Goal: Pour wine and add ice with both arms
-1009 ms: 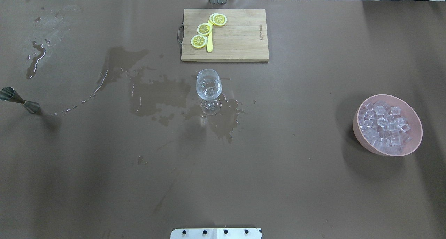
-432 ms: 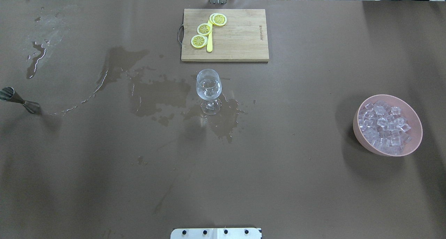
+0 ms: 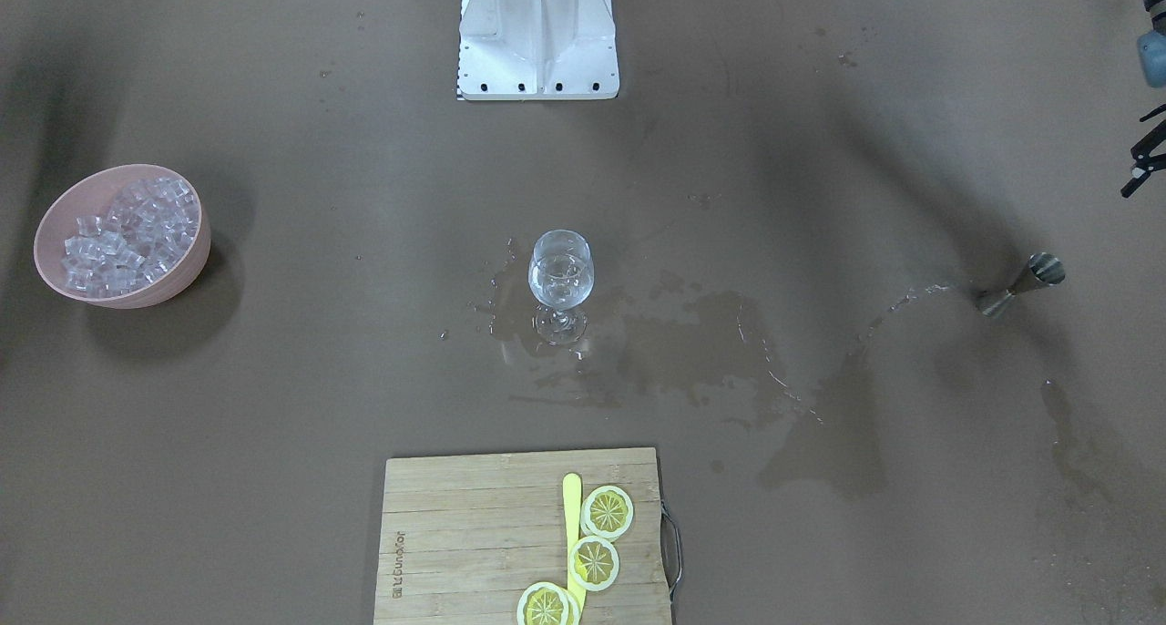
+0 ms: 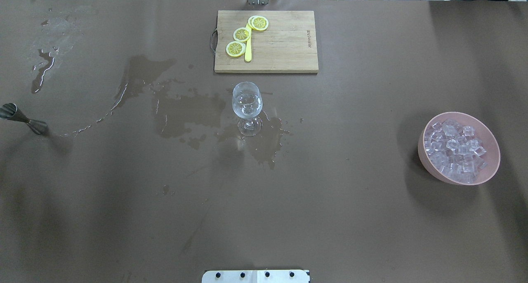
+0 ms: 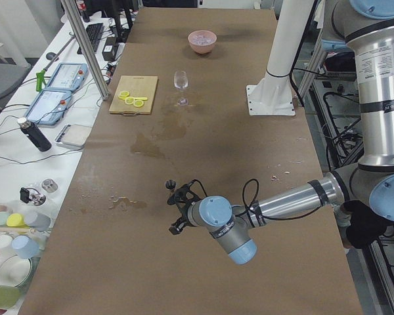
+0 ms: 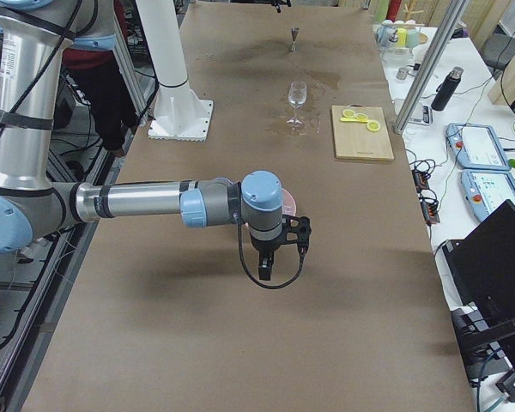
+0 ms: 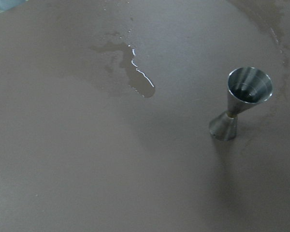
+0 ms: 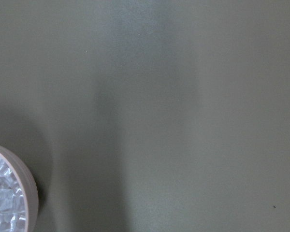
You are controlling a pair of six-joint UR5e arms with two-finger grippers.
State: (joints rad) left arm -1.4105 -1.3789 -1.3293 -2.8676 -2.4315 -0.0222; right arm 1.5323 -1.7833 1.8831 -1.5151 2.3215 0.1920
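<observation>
L gripper [image 5: 178,209] hangs above the table over by the jigger [image 7: 241,102], holding nothing as far as I see, its fingers spread. Same story w/ R gripper [image 6: 279,249]: it hovers near the pink bowl [image 4: 458,148], seen only from the right side, jaws open. Neither wrist cam catches its own fingers.

Landmark is the wine glass [image 4: 247,105], upright mid-table, just in front of the cutting board [image 4: 272,43]. Wine [image 4: 246,106] sits in it, a small clear amount. Ice [image 4: 453,149] is all in the pink bowl, well off to the robot's right of the glass; can't make out any cubes in the glass.

Risk, my read: the glass stands in a wet patch [image 4: 185,114], so a nudge from an arm bringing ice could slide or tip it. Cubes are slick and small, easy to drop short of the rim.

View notes: left wrist cam looks into the jigger cup, which the overhead can't; inside looks empty. Only the side cams show the arms, bar a bit of the left one at the front view's edge. Right wrist cam gets just the bowl's edge.
</observation>
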